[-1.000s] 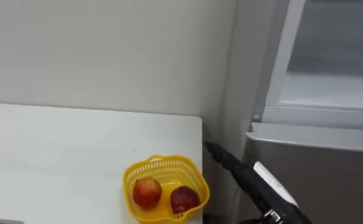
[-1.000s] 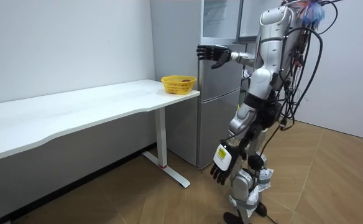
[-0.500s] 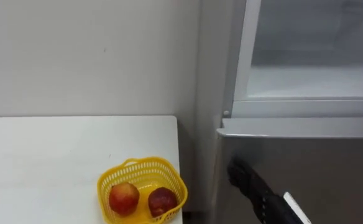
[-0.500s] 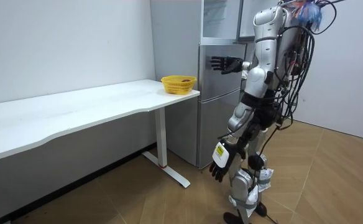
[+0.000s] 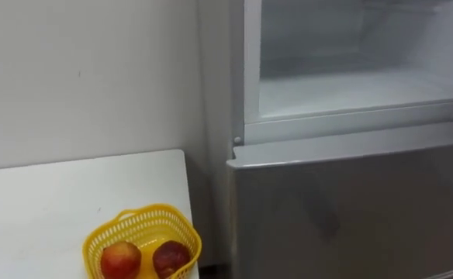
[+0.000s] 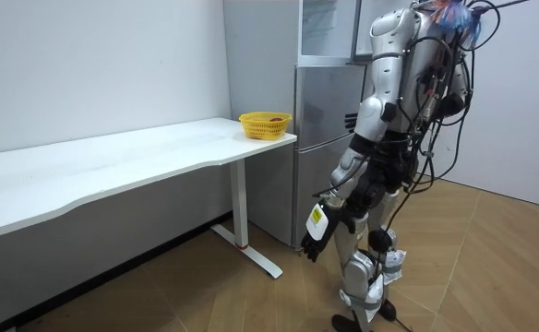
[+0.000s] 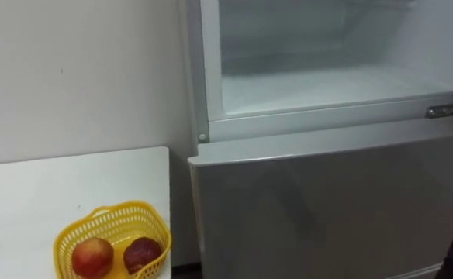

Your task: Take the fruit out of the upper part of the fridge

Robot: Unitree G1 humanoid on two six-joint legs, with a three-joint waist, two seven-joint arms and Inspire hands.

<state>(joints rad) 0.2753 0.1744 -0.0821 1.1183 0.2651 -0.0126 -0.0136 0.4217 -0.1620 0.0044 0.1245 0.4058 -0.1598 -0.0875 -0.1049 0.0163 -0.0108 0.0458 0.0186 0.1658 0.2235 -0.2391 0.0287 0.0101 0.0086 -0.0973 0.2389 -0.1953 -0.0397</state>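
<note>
The left hand (image 6: pixel 314 242) hangs low beside the thigh, nearest the room camera, its fingers loose and holding nothing. The right hand (image 6: pixel 351 120) is a dark shape at waist height, just short of the fridge's lower door (image 5: pixel 350 209). I cannot tell whether its fingers are straight or curled. Well above both hands and farther in, the upper compartment (image 5: pixel 350 89) stands open. Its white shelf looks bare as far as the eye views reach, so I cannot make out the thing to be fetched. The likeliest failure, to my mind, is a reach that closes on nothing, or one that gropes into a corner the head camera does not cover. A hand rising from this low could also catch the top edge of the lower door or the sill of the compartment, since the robot stands close to the fridge front. To the left of the hands, the yellow basket (image 5: pixel 145 223) with two fruits (image 5: pixel 121 258) sits near the corner of the table (image 5: pixel 56 194), just beside the fridge. A wide swing of the left arm could push it off the edge.
</note>
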